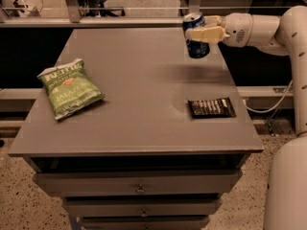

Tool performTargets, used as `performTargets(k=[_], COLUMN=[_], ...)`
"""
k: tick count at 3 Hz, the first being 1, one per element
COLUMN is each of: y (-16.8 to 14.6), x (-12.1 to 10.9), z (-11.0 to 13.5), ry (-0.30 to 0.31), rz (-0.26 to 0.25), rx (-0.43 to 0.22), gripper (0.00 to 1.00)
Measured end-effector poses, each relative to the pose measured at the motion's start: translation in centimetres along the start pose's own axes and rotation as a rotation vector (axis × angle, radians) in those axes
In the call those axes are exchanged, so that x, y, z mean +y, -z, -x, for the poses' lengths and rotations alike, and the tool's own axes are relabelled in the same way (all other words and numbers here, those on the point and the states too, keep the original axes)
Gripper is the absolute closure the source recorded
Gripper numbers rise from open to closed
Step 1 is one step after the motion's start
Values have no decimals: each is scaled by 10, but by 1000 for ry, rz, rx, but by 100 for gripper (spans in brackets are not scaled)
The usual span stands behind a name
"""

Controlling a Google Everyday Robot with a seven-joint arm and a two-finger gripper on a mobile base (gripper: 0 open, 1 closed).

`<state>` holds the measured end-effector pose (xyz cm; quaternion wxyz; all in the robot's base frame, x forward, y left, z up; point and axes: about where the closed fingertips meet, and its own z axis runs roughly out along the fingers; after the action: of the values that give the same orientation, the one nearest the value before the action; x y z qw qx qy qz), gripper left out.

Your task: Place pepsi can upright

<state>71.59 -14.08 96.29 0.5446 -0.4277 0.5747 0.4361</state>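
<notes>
The pepsi can, dark blue with a silver top, is held upright in the air above the far right part of the grey table. My gripper reaches in from the right on a white arm and is shut on the can around its upper half. The can's shadow falls on the table below it, so it hangs above the surface.
A green chip bag lies at the table's left side. A flat black snack bar lies near the right edge, in front of the can. Drawers sit under the tabletop. My white base stands at the lower right.
</notes>
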Motion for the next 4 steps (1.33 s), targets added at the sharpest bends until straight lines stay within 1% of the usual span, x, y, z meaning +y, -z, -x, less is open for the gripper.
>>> performTargets(k=[1,2,3,4], y=[-1,-4,-5,-3], x=[10,15,17,18], z=[-16,-28,-38,-49], ry=[-59,-107,-138,-134], rz=[40,65,88,105], rx=[-66,-133,-177,-195], gripper=[100,100,100,82])
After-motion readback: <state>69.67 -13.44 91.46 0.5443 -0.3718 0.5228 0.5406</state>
